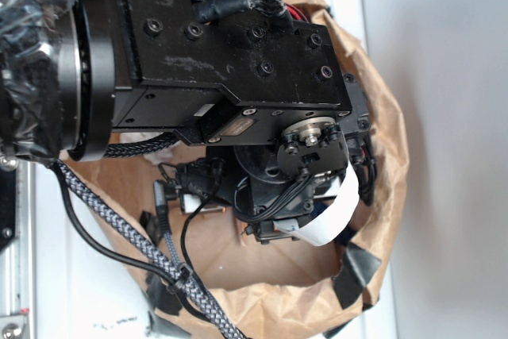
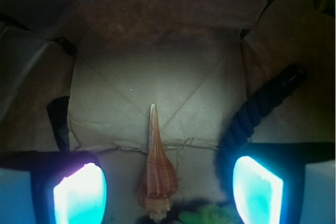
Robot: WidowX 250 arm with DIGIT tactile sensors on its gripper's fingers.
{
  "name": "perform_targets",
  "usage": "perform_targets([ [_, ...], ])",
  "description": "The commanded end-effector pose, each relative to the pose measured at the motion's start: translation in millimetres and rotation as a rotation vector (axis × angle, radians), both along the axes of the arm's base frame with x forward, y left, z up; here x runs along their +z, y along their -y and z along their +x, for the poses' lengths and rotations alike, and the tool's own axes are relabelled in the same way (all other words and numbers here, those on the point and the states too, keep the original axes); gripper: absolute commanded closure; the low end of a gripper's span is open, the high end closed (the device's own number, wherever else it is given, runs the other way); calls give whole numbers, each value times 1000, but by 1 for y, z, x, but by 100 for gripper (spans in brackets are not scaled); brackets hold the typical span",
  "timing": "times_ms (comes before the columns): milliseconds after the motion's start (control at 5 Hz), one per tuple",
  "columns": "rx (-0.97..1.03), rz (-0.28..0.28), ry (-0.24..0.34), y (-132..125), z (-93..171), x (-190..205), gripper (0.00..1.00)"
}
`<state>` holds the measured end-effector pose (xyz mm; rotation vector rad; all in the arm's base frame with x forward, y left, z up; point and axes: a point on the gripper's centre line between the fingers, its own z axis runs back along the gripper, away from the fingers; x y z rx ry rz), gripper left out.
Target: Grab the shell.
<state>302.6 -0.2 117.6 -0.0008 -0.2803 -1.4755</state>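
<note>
Spread wide inside the paper bag (image 2: 157,85), the end effector (image 2: 168,190) hangs over the shell (image 2: 155,174), which lies lengthwise between its glowing fingers (image 2: 81,195), and a green plush toy (image 2: 207,215) just beside it could get pinched in.

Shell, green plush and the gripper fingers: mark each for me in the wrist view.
shell (image 2: 154,174): wrist view, on its ribbed orange body.
green plush toy (image 2: 209,216): wrist view, on the fuzzy edge at the bottom.
fingers (image 2: 80,195): wrist view, on the glowing pad left in frame.
</note>
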Motion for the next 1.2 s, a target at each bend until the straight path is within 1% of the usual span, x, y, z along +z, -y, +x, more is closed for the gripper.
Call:
perform_targets([
  [0,-75,134,177,0,-28,-17,0],
  [200,-98,139,179,2,-55,-17,0],
  [400,-99,135,155,4,-75,-16,0],
  [600,-98,139,143,6,-88,-16,0],
  [800,-97,155,140,11,-90,-14,0],
  [1000,-27,165,95,10,-66,-9,0],
])
